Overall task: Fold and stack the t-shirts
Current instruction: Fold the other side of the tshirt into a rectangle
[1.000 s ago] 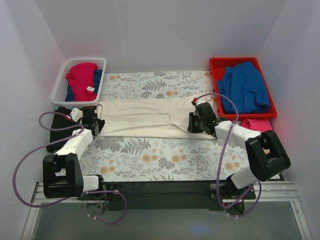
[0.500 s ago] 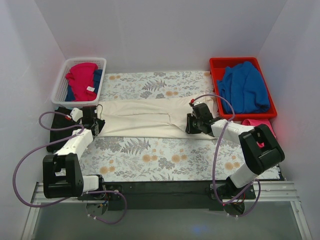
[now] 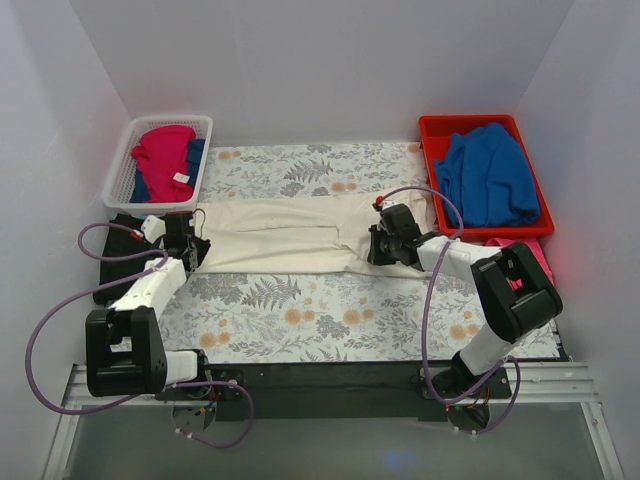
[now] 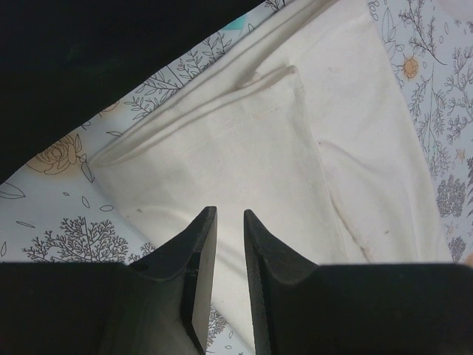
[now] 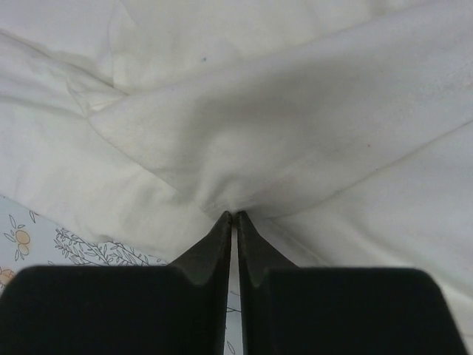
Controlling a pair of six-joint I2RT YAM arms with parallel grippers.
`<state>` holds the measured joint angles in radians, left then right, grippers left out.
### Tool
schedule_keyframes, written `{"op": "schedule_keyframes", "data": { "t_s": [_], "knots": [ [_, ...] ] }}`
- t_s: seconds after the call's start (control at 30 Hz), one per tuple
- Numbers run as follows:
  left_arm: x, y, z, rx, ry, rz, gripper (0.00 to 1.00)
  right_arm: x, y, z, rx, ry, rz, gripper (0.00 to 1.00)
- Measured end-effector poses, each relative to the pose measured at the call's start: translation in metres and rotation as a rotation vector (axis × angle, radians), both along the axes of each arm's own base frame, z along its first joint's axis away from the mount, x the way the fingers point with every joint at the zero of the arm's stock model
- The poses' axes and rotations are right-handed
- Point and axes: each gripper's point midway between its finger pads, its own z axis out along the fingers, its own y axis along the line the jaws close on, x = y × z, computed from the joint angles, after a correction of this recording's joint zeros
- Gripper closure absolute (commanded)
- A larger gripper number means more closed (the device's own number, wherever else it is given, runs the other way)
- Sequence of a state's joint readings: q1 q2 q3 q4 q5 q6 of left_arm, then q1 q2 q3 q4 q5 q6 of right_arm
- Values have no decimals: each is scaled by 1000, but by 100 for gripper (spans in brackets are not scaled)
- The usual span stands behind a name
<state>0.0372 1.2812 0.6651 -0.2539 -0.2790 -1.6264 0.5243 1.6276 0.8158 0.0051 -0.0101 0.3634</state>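
Plain white walls (image 3: 320, 70) rise behind and on both sides of the grey floral tablecloth (image 3: 330, 315), evenly lit. A white mesh basket (image 3: 122, 165) sits at the cloth's far left corner and a red bin (image 3: 470, 121) at its far right. A black rail (image 3: 330, 378) runs along its near edge.

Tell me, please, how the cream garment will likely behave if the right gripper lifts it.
Probably floppy: the cream garment puckers into folds where the right gripper pinches it, so should drape. Likely light, being thin cloth. Its spread-out length may drag across the tablecloth.
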Motion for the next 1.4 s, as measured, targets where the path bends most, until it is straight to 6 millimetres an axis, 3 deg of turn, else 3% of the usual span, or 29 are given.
{"op": "schedule_keyframes", "data": {
  "t_s": [0.17, 0.53, 0.77, 0.9, 1.07, 1.23, 1.4],
  "knots": [
    [0, 0, 0, -2, 0, -2, 81, -1, 2, 5, -10, -19, 1, 99],
    [0, -1, 0, -6, -1, -6, 83, 12, 7, 23, -19, -81, -2, 99],
    [3, -2, 2, -9, -13, -9, 83, 57, 30, 64, -1, -194, 17, 99],
    [4, -3, 1, -10, -13, -11, 83, 88, 47, 61, -18, -218, 40, 99],
    [5, -3, -4, -12, -3, -13, 83, 115, 62, 37, -67, -205, 86, 68],
    [4, -4, -11, -15, 18, -21, 83, 117, 58, 27, -118, -199, 107, 63],
    [8, -6, -11, -19, 9, -32, 83, 116, 49, 43, -138, -239, 93, 63]
  ]
}}
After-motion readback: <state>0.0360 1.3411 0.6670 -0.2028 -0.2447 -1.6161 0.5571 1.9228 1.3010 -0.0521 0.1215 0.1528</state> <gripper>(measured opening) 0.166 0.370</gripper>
